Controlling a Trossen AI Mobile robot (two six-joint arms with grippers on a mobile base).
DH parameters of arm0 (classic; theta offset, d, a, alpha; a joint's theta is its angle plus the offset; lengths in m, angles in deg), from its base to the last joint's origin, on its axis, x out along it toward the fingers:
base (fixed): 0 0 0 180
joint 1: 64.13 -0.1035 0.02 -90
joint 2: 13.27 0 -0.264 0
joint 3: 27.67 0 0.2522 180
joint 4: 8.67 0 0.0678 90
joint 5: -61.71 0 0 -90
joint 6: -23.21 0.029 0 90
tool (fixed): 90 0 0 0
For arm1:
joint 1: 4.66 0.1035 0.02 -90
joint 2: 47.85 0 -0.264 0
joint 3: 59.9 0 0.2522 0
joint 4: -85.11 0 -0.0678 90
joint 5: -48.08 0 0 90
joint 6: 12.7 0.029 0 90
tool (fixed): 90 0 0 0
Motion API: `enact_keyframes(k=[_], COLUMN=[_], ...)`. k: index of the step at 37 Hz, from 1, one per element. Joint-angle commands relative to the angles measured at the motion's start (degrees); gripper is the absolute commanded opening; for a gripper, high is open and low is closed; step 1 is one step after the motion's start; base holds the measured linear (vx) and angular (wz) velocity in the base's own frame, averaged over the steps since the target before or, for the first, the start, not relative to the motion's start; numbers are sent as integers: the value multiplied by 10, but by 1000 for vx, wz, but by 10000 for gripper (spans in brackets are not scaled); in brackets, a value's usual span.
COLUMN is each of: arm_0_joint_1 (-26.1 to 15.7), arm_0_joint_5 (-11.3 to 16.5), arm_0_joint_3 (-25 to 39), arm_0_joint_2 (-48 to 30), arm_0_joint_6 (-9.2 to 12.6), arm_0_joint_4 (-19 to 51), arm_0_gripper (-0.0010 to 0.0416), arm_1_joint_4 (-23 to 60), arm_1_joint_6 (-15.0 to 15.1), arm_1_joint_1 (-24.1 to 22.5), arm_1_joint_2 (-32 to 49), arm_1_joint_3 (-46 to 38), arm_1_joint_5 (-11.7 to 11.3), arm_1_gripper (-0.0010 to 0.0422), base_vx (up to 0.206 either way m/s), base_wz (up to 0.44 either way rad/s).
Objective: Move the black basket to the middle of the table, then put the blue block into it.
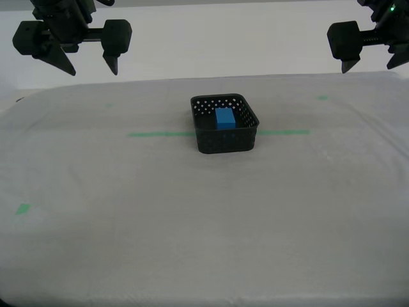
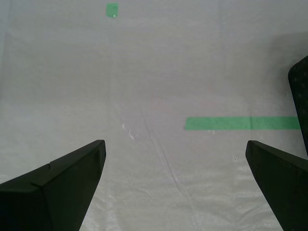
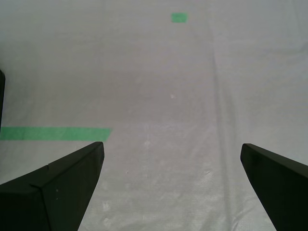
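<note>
The black basket (image 1: 223, 142) stands upright in the middle of the table (image 1: 192, 224), on the green tape line (image 1: 160, 134). The blue block (image 1: 224, 118) lies inside it. My second gripper (image 1: 91, 69) hangs open high above the table at the exterior view's left, holding nothing. Its wrist view looks between the spread fingers of my second gripper (image 2: 174, 149) at bare cloth, with a sliver of the basket (image 2: 301, 96) at the frame edge. My first gripper (image 1: 369, 64) hangs open and empty at the exterior view's right. Under my first gripper (image 3: 171, 147) there is only cloth.
The green tape line (image 2: 240, 123) ends short of each gripper, as the first wrist view's tape line (image 3: 53, 133) also shows. Small green tape bits lie on the cloth (image 1: 22, 208) (image 1: 323, 97). The table's far edge runs well behind the basket.
</note>
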Motion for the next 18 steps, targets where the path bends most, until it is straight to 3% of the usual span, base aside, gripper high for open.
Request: enact_keyframes(k=[1,18], arm_0_joint_1=[0,0], arm_0_joint_5=[1,1], arm_0_joint_3=[0,0], arm_0_joint_2=[0,0], arm_0_joint_6=[0,0], arm_0_joint_4=[-1,-1], arm_0_gripper=[398,398], arm_1_joint_4=[0,0], arm_1_joint_6=[2,2], arm_1_joint_1=[0,0], arm_1_joint_2=[0,0], arm_1_joint_3=[0,0], arm_1_joint_5=[-1,-1], arm_1_gripper=[400,400], base_vx=[0,0], base_wz=[0,0])
